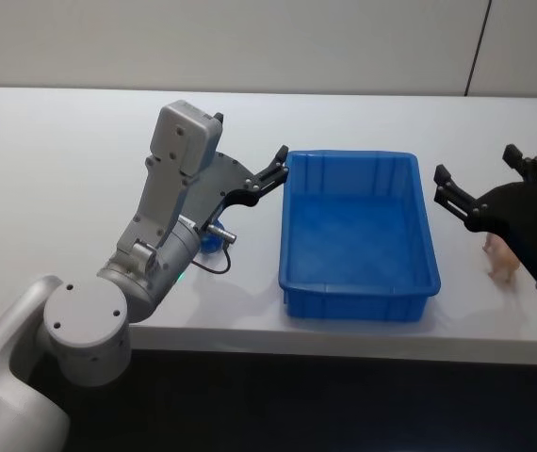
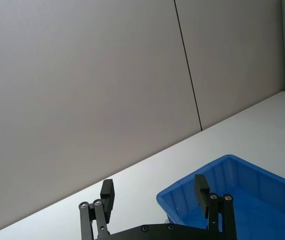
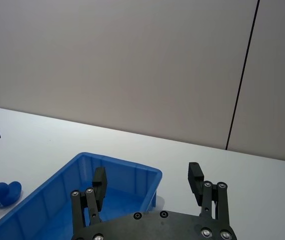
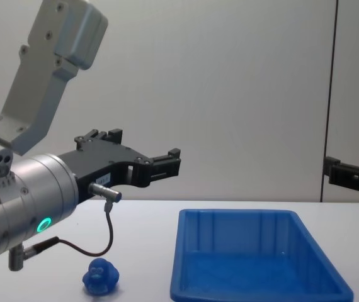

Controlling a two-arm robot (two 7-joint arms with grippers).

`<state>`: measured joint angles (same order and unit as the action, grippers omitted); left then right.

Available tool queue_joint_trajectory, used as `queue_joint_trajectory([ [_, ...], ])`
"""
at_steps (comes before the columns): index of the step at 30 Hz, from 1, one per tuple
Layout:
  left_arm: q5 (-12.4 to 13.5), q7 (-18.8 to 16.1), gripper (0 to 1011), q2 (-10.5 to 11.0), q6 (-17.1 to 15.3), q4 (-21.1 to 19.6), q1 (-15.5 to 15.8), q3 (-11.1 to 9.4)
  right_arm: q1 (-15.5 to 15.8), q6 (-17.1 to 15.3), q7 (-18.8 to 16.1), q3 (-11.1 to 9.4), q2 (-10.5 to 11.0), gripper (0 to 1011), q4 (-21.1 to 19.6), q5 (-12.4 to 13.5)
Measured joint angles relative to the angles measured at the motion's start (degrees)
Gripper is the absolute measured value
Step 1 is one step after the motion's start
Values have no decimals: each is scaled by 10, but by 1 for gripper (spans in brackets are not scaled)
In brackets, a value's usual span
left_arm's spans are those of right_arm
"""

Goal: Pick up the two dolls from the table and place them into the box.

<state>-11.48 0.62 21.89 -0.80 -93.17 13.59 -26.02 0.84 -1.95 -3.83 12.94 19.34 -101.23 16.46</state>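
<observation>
Nearest the lens, my left arm hangs over the blue duck, which sits on the table just left of the box. On the box's right side stands the pink pig. Neither doll is in the box yet.

Handling, as judged: both dolls are light, rounded and likely smooth (no fragility expected). Grip each across the body's widest part, from above.

Jaws of my left gripper are spread wide and empty, raised near the box's far-left corner. Those of my right gripper are likewise wide with nothing held, raised beside the pig.
</observation>
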Motion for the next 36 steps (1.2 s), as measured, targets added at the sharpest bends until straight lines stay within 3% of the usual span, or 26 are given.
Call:
queue_joint_trajectory([
  [26,0,0,1001,0,0,0,0,0,0,0,0,0,0,1001,0,0],
  [36,0,0,1001,0,0,0,0,0,-8,1,-6,-11,7,1001,14,6],
])
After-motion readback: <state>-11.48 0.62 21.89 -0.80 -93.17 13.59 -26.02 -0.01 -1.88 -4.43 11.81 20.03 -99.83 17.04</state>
